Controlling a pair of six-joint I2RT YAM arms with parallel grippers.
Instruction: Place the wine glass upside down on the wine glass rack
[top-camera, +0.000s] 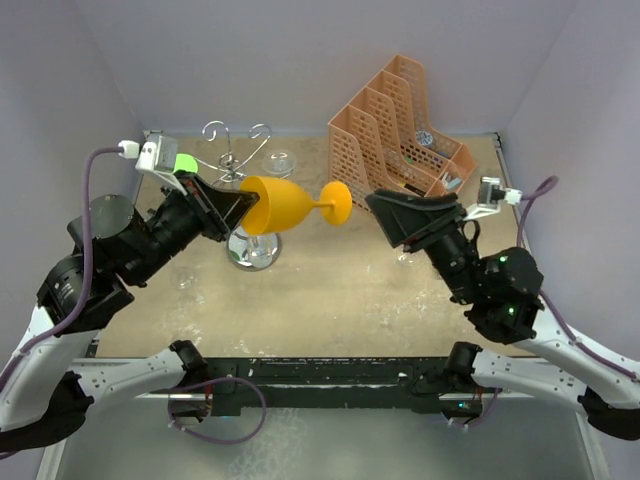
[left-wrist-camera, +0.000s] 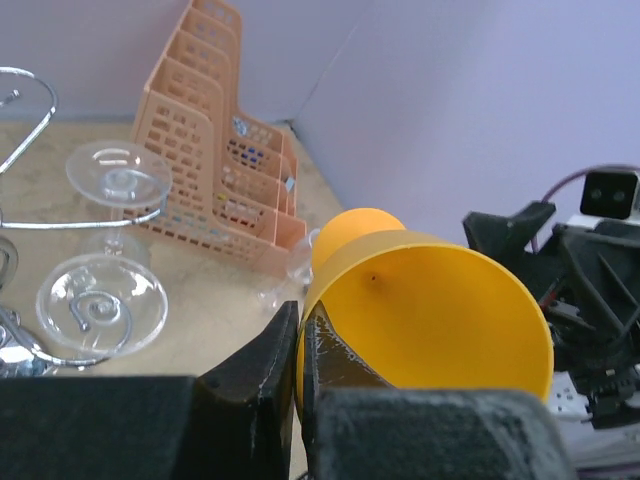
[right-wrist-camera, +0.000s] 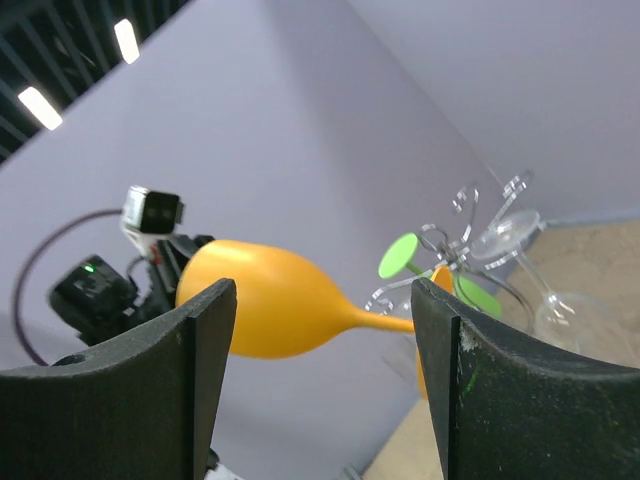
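**A:** How is the orange wine glass (top-camera: 280, 204) held?

**B:** The left gripper (top-camera: 228, 208) pinches its rim and holds it sideways in the air, close by the silver wine glass rack (top-camera: 255, 255). Its foot points at the right gripper (top-camera: 388, 220), whose fingers are spread wide, probably ready to take the stem.

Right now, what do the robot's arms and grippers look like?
The left arm and right arm are chunky black tubes and joints, with white shells lower down. Each has a purple cable and a small white camera box at the wrist. The left gripper and right gripper are black, with two flat wedge-shaped fingers. Tiny green lights glow on the right arm.
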